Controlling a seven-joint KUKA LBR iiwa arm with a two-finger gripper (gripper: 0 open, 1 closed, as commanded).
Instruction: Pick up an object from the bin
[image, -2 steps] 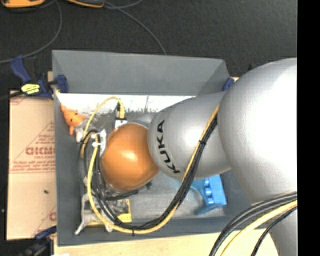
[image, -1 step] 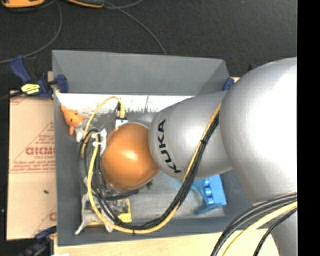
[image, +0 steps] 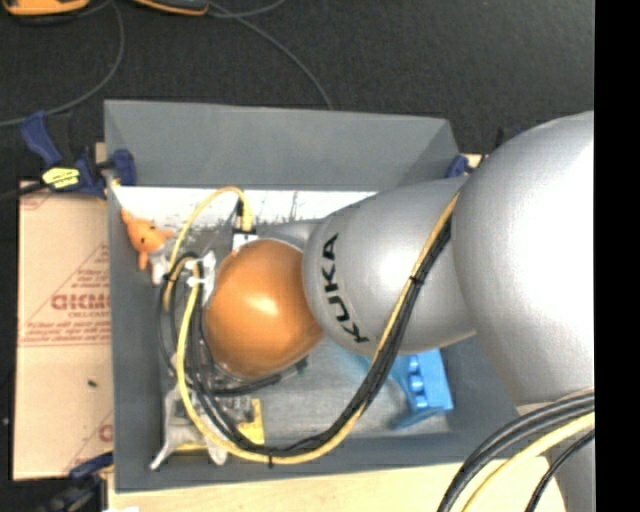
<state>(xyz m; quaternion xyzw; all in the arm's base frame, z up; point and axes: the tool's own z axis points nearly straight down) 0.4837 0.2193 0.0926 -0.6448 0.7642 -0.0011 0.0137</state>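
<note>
Setting: robotics laboratory, bin-picking test cell. Evidence: one silver industrial arm (image: 400, 270) lettered KUKA. Orange wrist cover (image: 255, 310) fitted to it. Yellow and black cables (image: 398, 325) strapped along the arm. Grey metal bin (image: 290, 140) set on a light wooden board.

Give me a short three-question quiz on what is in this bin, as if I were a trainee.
1. True or false: the blue block lies in the lower right of the bin, partly under the arm.
2. Pick one: the small thing in the bin's upper-left corner is A) green, B) orange, C) purple.
3. Fill in: the word printed on the arm reads ____.

Key: 1 true; 2 B; 3 KUKA.
</note>
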